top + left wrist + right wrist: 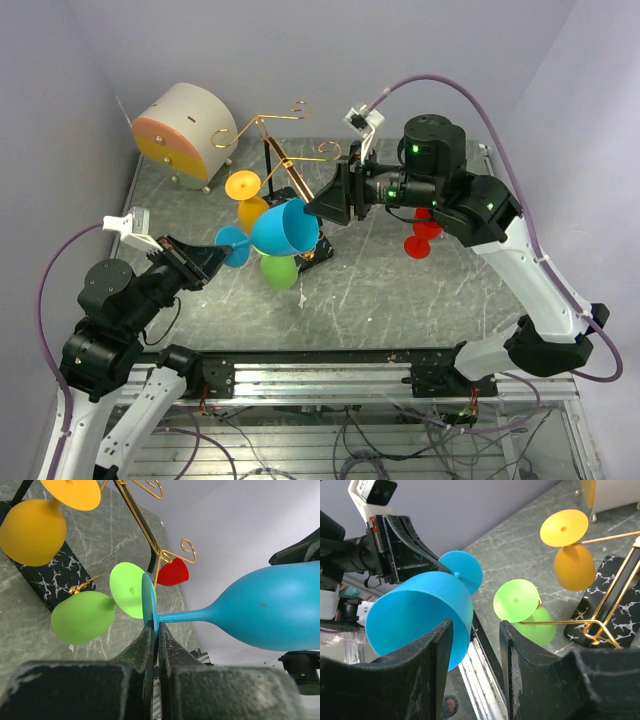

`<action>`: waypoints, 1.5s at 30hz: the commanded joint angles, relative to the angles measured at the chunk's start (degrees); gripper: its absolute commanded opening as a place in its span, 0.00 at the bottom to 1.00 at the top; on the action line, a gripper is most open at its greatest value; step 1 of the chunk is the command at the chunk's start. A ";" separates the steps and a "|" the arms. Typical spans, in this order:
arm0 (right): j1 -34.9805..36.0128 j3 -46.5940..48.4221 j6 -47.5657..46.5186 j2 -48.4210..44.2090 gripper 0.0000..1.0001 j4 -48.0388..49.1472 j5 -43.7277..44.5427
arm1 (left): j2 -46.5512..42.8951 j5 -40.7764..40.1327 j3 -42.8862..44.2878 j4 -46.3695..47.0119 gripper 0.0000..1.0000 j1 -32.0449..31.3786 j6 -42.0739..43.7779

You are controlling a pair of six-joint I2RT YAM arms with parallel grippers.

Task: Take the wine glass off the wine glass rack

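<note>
The blue wine glass (285,230) is held sideways in the air, off the wine glass rack (281,150). My left gripper (215,258) is shut on its round foot; in the left wrist view (156,626) the jaws pinch the foot's edge and the bowl (270,605) points right. My right gripper (318,205) is open at the bowl's mouth. In the right wrist view (475,627) the bowl (420,610) lies behind my left finger, its rim reaching into the gap. An orange glass (245,190) and a green glass (280,270) hang on the rack.
The rack's black marble base (600,590) stands mid-table. A red glass (422,240) stands on the table beside the right arm. The round beige-and-orange drawer box (185,135) sits at the back left. Grey walls close in the left, back and right.
</note>
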 commanded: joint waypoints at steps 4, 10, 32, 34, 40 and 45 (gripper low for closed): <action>0.03 -0.71 1.03 -0.68 0.42 1.82 -3.61 | 0.34 1.68 1.94 2.92 0.07 0.23 0.98; 0.07 -1.06 1.18 0.60 0.39 1.18 -3.86 | 0.43 2.25 1.38 4.06 0.07 0.23 0.38; 0.03 3.22 1.08 -0.17 0.00 0.36 13.62 | 4.37 -4.88 6.16 -2.07 0.55 0.23 3.28; -0.04 4.93 0.58 -0.35 0.00 -0.28 18.03 | 4.51 -7.00 6.87 -3.86 0.56 0.23 4.54; -0.76 12.02 -3.28 0.62 0.00 -1.91 39.10 | 3.58 -13.97 7.06 -6.16 0.54 0.23 9.77; -4.29 12.20 -8.32 2.42 0.00 3.24 61.32 | 1.35 -18.94 4.36 -5.36 0.50 0.23 14.12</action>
